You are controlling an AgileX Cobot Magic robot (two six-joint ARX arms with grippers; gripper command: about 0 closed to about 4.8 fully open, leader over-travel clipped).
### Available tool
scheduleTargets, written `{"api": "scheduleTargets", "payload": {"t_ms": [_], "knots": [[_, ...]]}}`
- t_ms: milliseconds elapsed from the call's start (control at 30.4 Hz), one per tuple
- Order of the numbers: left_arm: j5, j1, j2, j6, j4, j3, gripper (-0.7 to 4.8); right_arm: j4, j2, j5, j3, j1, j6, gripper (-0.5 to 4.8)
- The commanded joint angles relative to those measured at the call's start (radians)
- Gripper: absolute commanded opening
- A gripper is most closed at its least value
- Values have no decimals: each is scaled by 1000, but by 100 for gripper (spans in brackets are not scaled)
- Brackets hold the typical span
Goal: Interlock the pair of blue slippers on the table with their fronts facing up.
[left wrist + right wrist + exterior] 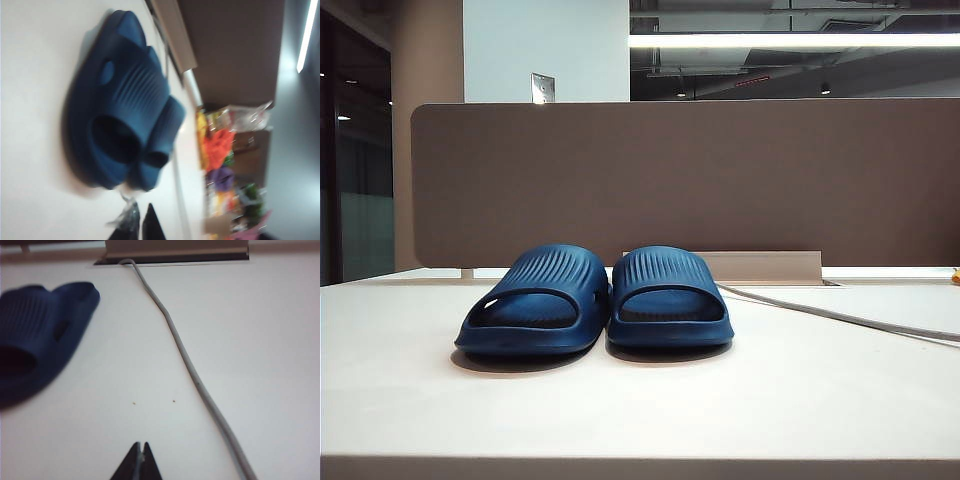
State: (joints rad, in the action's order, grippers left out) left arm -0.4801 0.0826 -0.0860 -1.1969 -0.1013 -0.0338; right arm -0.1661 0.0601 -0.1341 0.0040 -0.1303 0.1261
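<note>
My left gripper (141, 225) and right gripper (139, 460), both pinched closed and empty, hang short of the slippers (595, 300), side by side and touching on the table (640, 410), cable (840, 318) at three o'clock. I judge nothing started; next, spread jaws and reach.

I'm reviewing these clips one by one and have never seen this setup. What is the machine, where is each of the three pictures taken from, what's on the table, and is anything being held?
This is a two-armed robot; each arm ends in a two-finger gripper. One picture comes from a fixed camera looking across the table; no arm shows in it. The other two come from cameras on the wrists. On the table sit two blue slippers, side by side and upright, and a grey cable runs past them from a slot at the back. The left gripper, its view tilted and blurred, is shut short of the slippers. The right gripper is shut above bare table. Neither holds anything.
</note>
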Motion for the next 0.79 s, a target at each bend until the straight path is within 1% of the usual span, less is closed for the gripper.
{"api": "scheduleTargets", "payload": {"t_ms": [33, 99, 197, 395, 493, 658, 723, 789], "knots": [[69, -1, -2, -97, 23, -46, -5, 29, -2, -2, -1, -1, 188, -1], [98, -1, -2, -97, 24, -69, -5, 29, -2, -3, -1, -1, 235, -1], [90, -1, -2, -94, 23, -80, -5, 29, -2, -15, -1, -2, 297, -1], [13, 0, -2, -94, -32, -79, -5, 35, -2, -169, -1, -2, 337, -1], [10, 0, -2, -91, -29, -87, -5, 43, -2, -233, -1, -2, 396, -1], [2, 0, -15, -8, -48, -132, -5, 45, -2, -272, -1, -2, 478, -2], [-25, 0, -45, 39, -61, -157, -5, 46, -2, -295, -1, -2, 511, -2], [-76, 0, -95, 97, -62, -179, -5, 60, -1, -357, -1, -3, 537, -3]]}}
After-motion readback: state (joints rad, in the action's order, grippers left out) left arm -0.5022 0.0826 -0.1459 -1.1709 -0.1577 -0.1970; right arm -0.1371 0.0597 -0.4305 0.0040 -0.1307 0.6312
